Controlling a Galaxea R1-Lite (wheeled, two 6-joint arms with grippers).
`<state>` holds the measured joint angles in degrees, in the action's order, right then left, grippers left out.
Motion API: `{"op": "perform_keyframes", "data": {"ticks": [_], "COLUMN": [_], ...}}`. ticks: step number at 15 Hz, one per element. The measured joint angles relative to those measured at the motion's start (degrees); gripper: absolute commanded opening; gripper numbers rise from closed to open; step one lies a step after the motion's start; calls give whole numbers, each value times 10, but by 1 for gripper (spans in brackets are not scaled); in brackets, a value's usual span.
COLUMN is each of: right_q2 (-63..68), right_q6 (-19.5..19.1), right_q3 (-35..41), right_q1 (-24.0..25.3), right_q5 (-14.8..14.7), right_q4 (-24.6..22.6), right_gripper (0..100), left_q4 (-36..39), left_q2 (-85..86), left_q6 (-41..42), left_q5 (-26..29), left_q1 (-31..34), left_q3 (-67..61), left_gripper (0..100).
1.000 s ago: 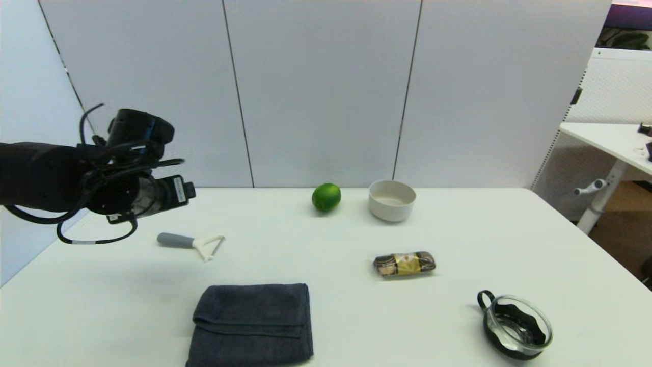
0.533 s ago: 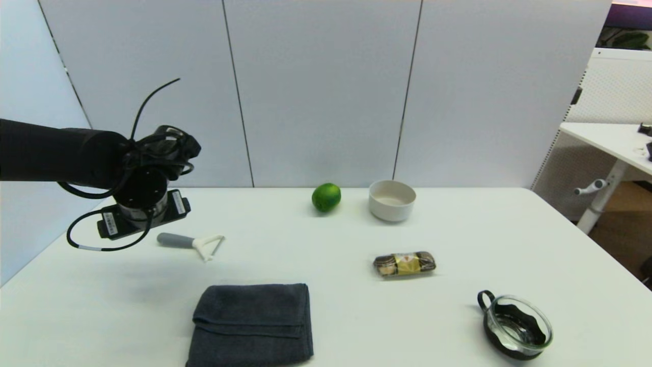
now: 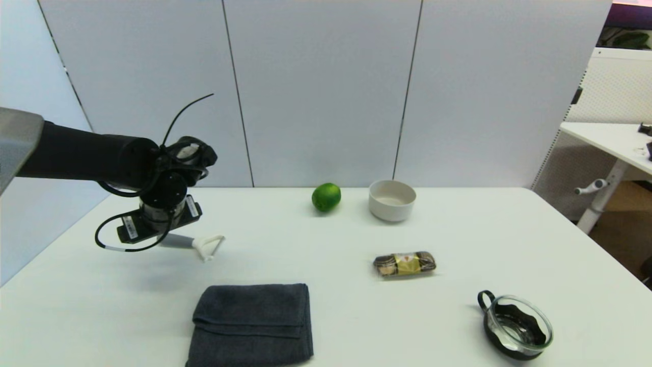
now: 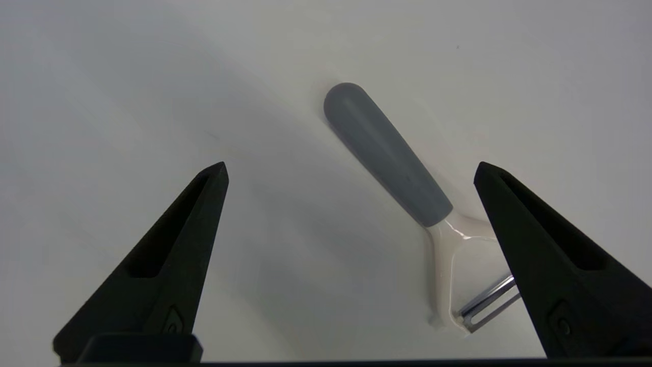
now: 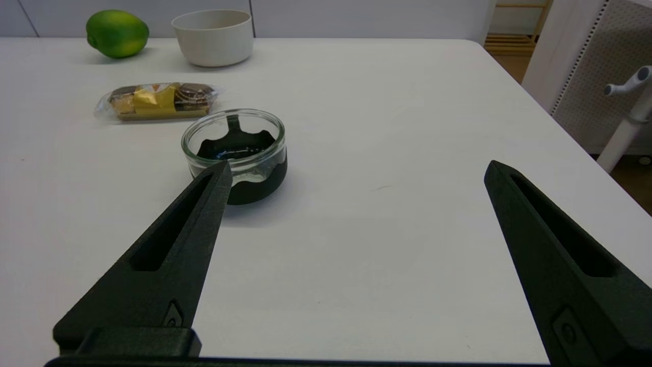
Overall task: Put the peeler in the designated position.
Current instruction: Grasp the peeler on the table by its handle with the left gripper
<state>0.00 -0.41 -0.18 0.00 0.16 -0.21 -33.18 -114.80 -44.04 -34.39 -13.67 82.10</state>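
The peeler lies flat on the white table, its grey handle ending in a white forked head with a thin metal blade. My left gripper hangs open just above it, pointing down, with the handle between the two fingers and touching neither. In the head view the left wrist covers part of the handle, and the rest of the peeler shows at the table's left. The designated position has no mark that I can see. My right gripper is open and empty over the table's near right part, out of the head view.
A dark grey folded towel lies at the front, near the peeler. A lime and a white bowl stand at the back. A wrapped snack lies mid-table, and a glass cup in a black holder stands front right.
The left arm has swung right and down, and its wrist has turned from sideways to pointing down over the peeler's handle. The peeler has not moved.
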Motion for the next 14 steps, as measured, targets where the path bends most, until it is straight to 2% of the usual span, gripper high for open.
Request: {"op": "perform_keyframes", "data": {"ticks": [4, 14], "right_q2": [0, 0], "right_q6": [0, 0], "right_q3": [0, 0], "right_q1": [0, 0], "right_q5": [0, 0], "right_q4": [0, 0], "right_gripper": [100, 100], "left_q4": [1, 3], "left_q2": [-29, -61], "left_q6": [-34, -55], "left_q5": [-2, -3], "left_q1": [-3, 0], "left_q3": [5, 6], "left_gripper": [100, 100]}}
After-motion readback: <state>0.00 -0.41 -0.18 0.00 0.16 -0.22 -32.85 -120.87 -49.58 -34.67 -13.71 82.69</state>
